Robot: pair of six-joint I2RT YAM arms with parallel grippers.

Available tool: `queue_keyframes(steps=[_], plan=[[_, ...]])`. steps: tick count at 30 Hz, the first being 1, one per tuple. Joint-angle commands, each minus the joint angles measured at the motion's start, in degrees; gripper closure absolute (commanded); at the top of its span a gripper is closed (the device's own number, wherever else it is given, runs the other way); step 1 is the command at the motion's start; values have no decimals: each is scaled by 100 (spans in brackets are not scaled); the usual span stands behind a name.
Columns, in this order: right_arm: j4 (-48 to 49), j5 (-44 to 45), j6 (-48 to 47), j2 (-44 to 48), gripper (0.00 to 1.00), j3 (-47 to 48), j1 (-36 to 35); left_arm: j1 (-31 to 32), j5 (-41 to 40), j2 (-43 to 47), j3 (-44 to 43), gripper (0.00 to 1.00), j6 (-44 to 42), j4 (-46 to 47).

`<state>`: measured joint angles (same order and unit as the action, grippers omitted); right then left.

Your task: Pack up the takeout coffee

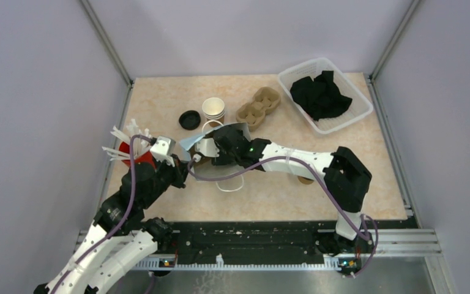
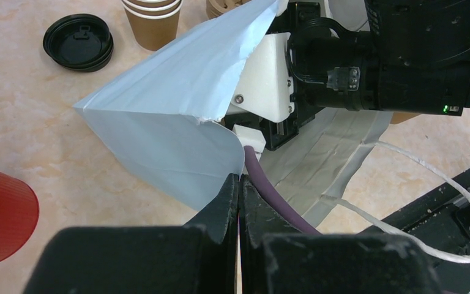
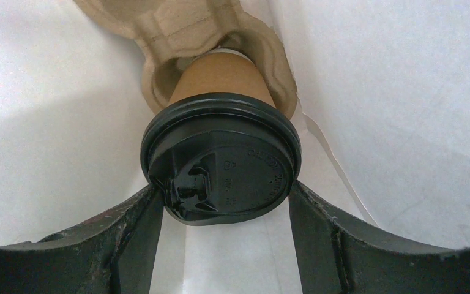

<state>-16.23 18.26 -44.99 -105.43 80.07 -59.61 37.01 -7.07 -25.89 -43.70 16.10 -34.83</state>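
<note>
Inside the bag [image 2: 171,104] a lidded cup [image 3: 220,177] sits in a carrier [image 3: 177,30]. Behind the bag, on the counter [image 1: 269,190], stand stacked cups [image 1: 213,109], with a loose lid [image 1: 190,119] on their left.

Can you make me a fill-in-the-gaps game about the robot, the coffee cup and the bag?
1. The right hand grips the ____ lid on the coffee cup.
2. The left hand is shut on the edge of the pale paper ____.
3. The white sticks stand in a ribbed cup whose colour is ____.

Missing words: black; bag; red.
</note>
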Motion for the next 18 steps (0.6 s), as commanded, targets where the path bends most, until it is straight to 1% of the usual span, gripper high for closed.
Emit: queue_keyframes(steps=[1, 7, 11, 18], plan=[[-169, -134, 235, -114, 58, 378, -35, 10, 195, -57, -248, 100, 78, 190], [-739, -99, 442, -120, 57, 770, -133, 9, 279, -197, -544, 100, 273, 33], [-1351, -177, 664, -103, 57, 1020, -298, 11, 351, -310, -714, 100, 482, -76], [-2224, -473, 1130, 161, 57, 1018, -427, 6, 556, -449, -965, 100, 1026, -249]])
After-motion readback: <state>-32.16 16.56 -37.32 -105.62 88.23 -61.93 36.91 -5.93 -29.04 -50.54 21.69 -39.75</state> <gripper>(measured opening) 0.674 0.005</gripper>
